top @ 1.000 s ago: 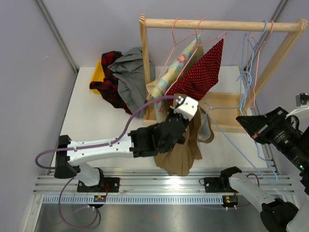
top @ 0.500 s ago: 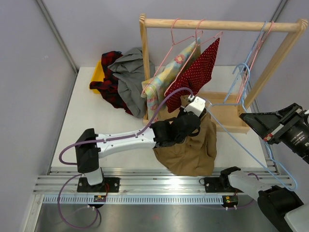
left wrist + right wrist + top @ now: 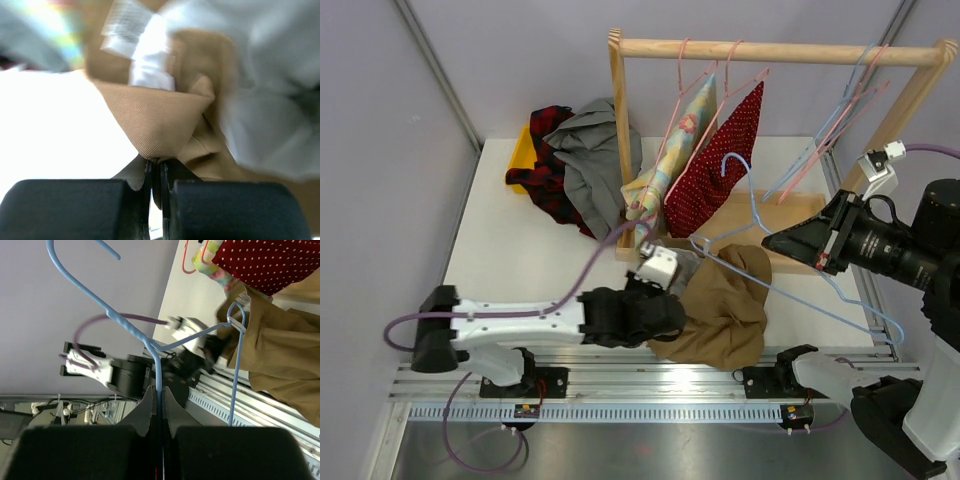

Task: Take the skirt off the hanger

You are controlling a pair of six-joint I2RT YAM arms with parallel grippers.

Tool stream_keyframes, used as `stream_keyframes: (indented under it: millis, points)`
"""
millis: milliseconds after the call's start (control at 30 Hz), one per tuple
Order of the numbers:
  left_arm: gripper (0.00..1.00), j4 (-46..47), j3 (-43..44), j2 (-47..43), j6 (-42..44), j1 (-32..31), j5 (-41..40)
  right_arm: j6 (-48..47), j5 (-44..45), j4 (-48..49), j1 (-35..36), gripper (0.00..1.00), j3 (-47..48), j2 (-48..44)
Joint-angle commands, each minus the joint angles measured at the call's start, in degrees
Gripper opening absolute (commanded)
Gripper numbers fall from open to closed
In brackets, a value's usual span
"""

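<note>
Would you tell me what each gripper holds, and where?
The left gripper pinches a fold of the tan skirt; the right gripper clamps the blue hanger on a shoulder wire.

Bright, even light; left-wrist view blown white leftward, far skirt (image 3: pixel 167 117) blurred.

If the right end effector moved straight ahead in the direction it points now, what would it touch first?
Past the blue hanger it grips, the right end effector aims at the left arm's white wrist; depth is unclear, so the brown skirt might come first.
</note>
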Motion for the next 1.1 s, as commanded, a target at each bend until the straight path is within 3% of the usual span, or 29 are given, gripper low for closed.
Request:
stream_keyframes:
  millis: [0,33,100,133,167,200,233,267,300,367,400,500,600,900,933,1067]
  points:
    - [0.00,-23.68,1.60,-13.00,-15.73,1.24,-15.06,-4.34,-7.37,-9.71,0.17,0.00,-2.44,-4.07]
    - [0.00,-30.77,1.60,-15.13,-17.58,4.21,-16.03,-4.96,-7.89,-9.71,0.17,0.00,-2.44,-4.42]
    - [0.00,-33.38,0.38,-22.40,-16.30,10.95,-18.84,-4.96,-9.21,-9.71,0.26,0.00,-2.18,-4.51]
    - [0.00,-29.82,-1.02,-25.49,-12.45,14.31,-18.85,-4.96,-10.96,-9.71,0.17,0.00,-1.39,-4.16]
    - [0.00,-26.39,-1.73,-28.13,-1.88,18.09,-17.11,-4.96,-12.02,-9.79,0.26,0.00,-0.78,-4.07]
    - [0.00,-21.57,-2.87,-30.60,4.49,26.30,-15.52,-5.05,-13.25,-9.71,0.17,0.00,0.01,-3.90]
    - [0.00,-11.34,-4.44,-36.02,10.56,30.82,-13.16,-5.40,-16.22,-9.71,0.26,0.00,1.33,-3.38]
    - [0.00,-7.24,-5.85,-37.90,19.14,35.65,-7.22,-5.58,-17.55,-9.79,0.17,0.00,1.86,-3.28]
    - [0.00,-4.59,-5.78,-39.14,21.58,45.53,-4.20,-5.75,-18.44,-9.71,0.17,0.00,2.04,-3.28]
    - [0.00,-1.49,-2.29,-38.19,25.36,55.08,3.71,-6.45,-20.11,-9.71,0.26,0.00,0.65,-3.89]
    - [0.00,-1.48,-0.78,-36.88,25.99,63.04,6.00,-6.89,-20.55,-9.71,0.17,0.00,-0.32,-4.16]
    - [0.00,0.36,3.95,-31.34,27.14,72.32,13.75,-8.21,-20.47,-9.71,0.17,0.00,-4.10,-5.91]
    - [0.00,0.80,7.92,-28.34,25.65,72.88,15.51,-8.31,-15.91,-9.71,0.17,0.00,-5.25,-6.71]
    - [0.00,5.80,14.60,-29.49,24.94,72.88,24.74,-10.67,17.12,-9.18,0.17,0.00,5.11,-1.18]
    - [0.00,5.98,19.05,-28.35,25.47,72.88,25.18,-10.94,23.07,-8.57,0.26,0.00,5.55,0.13]
    - [0.00,6.78,33.01,-18.70,27.75,72.88,26.85,-11.38,33.40,-0.16,0.26,0.00,2.93,1.55]
